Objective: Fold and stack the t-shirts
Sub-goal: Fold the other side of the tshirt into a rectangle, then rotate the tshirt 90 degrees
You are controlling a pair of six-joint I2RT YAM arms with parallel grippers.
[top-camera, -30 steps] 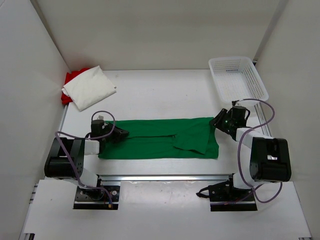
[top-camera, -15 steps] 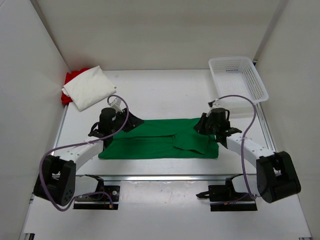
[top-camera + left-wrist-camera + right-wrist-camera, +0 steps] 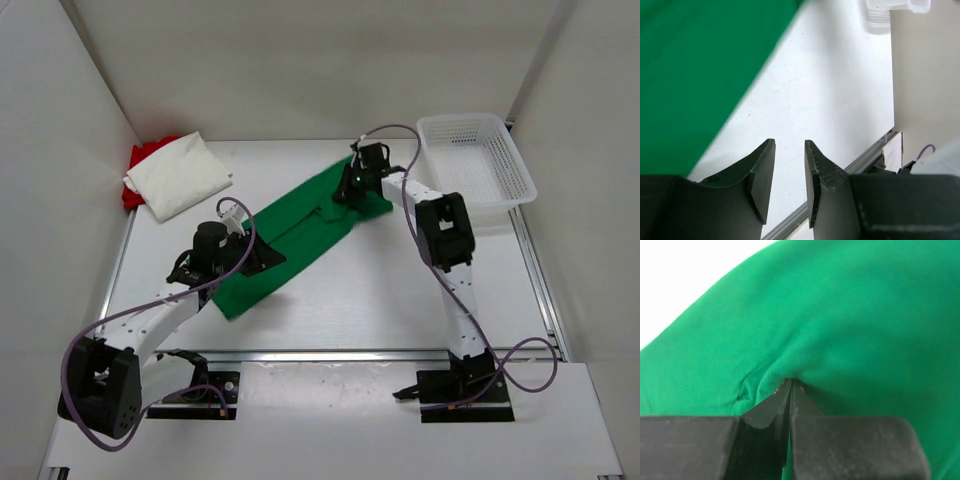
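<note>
1. Green t-shirt (image 3: pixel 290 240): a second ago it lay as a long level band across the lower middle of the overhead view. Now it runs on a slant, from lower left of centre up to upper centre.
2. Right gripper (image 3: pixel 350 190): its arm has reached far out to upper centre, carrying that end of the shirt with it. The wrist view shows the right gripper (image 3: pixel 791 385) with jaws pressed together, pinching a pucker of green cloth.
3. Left gripper (image 3: pixel 268 258): it sits at the lower part of the shirt. In its wrist view the left gripper (image 3: pixel 789 150) has its jaws slightly parted with nothing between them. They hang over bare table, with green cloth beside them at upper left.
4. Meaning for the task: the shirt looks swung round by one end, not yet folded again, and only the right arm controls it.
5. Finished pile: a folded white t-shirt (image 3: pixel 178 175) rests on a red t-shirt (image 3: pixel 143 156) at upper left, well apart from the green one.
6. Edges: the shirt's lower-left corner lies near the table's front rail. A white basket (image 3: pixel 520 170) stands just right of the outstretched right arm.
7. Open room: bare table (image 3: pixel 400 290) fills the lower right and centre.
</note>
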